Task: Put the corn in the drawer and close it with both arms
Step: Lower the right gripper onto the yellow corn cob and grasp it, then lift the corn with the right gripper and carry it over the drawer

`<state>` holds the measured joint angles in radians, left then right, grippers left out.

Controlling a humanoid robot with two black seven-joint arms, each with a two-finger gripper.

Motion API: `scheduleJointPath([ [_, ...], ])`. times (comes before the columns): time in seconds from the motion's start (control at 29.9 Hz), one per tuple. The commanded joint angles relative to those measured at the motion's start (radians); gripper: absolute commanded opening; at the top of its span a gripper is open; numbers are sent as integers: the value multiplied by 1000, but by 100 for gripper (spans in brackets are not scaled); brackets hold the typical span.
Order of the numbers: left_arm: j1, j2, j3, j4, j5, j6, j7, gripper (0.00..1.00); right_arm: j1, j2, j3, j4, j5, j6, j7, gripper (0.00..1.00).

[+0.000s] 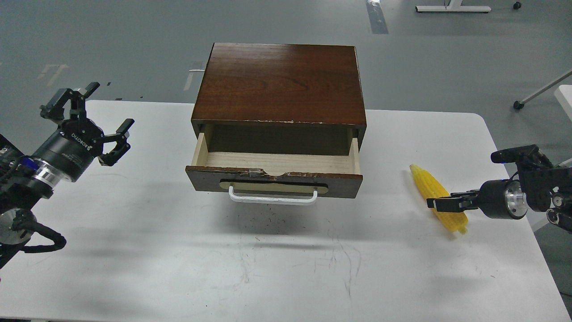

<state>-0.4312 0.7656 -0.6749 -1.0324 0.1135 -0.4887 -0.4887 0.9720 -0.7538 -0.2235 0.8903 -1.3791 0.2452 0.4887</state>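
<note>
The corn [440, 199] lies on the white tabletop [178, 268], well to the right of the drawer [275, 172], which stands pulled open and empty in its dark brown wooden box [279, 82]. The right gripper [440, 204] reaches across the cob's middle; seen edge-on, its fingers cannot be told apart, nor any grip confirmed. The left gripper [105, 123] hovers left of the box, fingers spread wide, holding nothing. Likely nothing is done yet: lifting, placing and closing remain. Beyond the scuffed tabletop is grey floor [111, 40].
</note>
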Motion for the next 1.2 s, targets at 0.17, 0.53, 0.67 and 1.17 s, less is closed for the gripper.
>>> scheduleJointPath([
  [0.17,0,0,0,0,0,0,0,100,2,-2,-5,6,2,3,0,13],
  [0.53,-12,3,1,0,0,0,0,100,355,-59,-5,76,14,19,0,11],
  [0.67,-20,4,1,0,0,0,0,100,538,-44,-7,93,14,66,0,11],
  [1.17,-24,12,1,0,0,0,0,100,968,414,-233,278,11,75,0,9],
])
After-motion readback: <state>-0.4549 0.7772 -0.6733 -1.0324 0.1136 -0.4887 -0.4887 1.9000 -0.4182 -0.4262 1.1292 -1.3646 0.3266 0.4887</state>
